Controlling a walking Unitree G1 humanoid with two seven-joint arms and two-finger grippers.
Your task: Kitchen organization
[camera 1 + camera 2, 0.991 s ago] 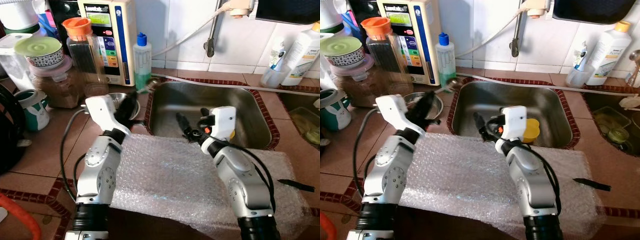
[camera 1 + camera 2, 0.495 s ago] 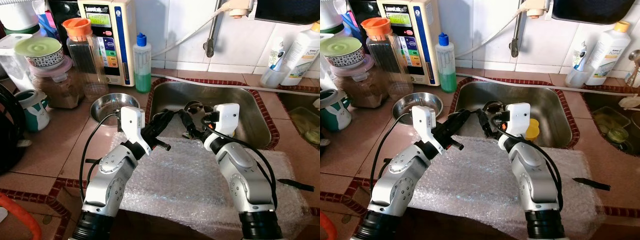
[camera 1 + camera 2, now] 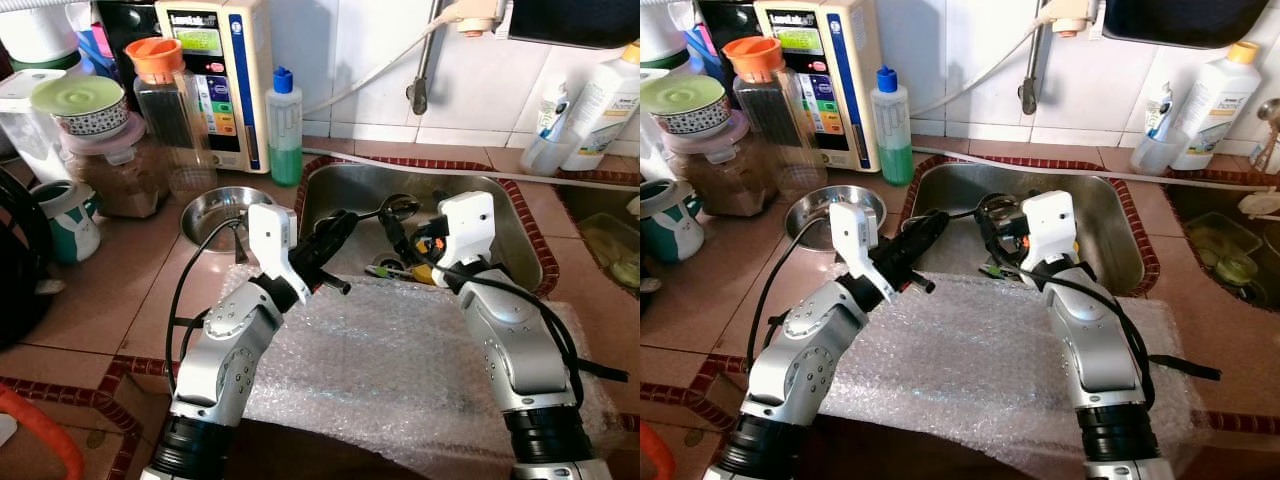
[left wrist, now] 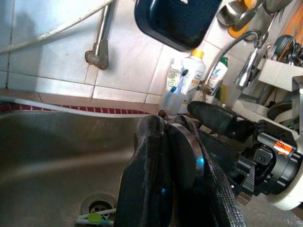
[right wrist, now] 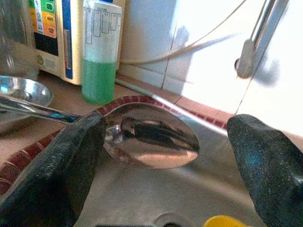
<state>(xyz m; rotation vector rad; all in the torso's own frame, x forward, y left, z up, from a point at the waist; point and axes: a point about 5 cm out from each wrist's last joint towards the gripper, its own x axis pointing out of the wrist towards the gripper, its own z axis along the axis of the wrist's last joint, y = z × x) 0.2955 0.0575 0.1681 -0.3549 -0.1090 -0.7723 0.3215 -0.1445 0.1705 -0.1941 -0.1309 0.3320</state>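
My left gripper [image 3: 335,228] is shut on the handle of a metal spoon [image 3: 400,207] and holds it out over the left side of the steel sink [image 3: 505,205]. In the left wrist view the black fingers [image 4: 147,179] are pressed together on the spoon's handle. My right gripper [image 3: 402,234] faces it from the right, open. In the right wrist view the spoon's shiny bowl [image 5: 151,137] lies between the two spread fingers [image 5: 52,175], close to one of them; I cannot tell whether it touches.
A sheet of bubble wrap [image 3: 400,360] covers the counter in front of the sink. A small steel bowl [image 3: 212,208] sits left of the sink, with a green soap bottle [image 3: 284,125], jars [image 3: 170,110] and a white appliance [image 3: 222,60] behind. A green toothbrush [image 3: 385,270] lies in the sink.
My left gripper has carried the spoon to the right. My right gripper has shifted right, and its open fingers now stand on either side of the spoon's bowl.
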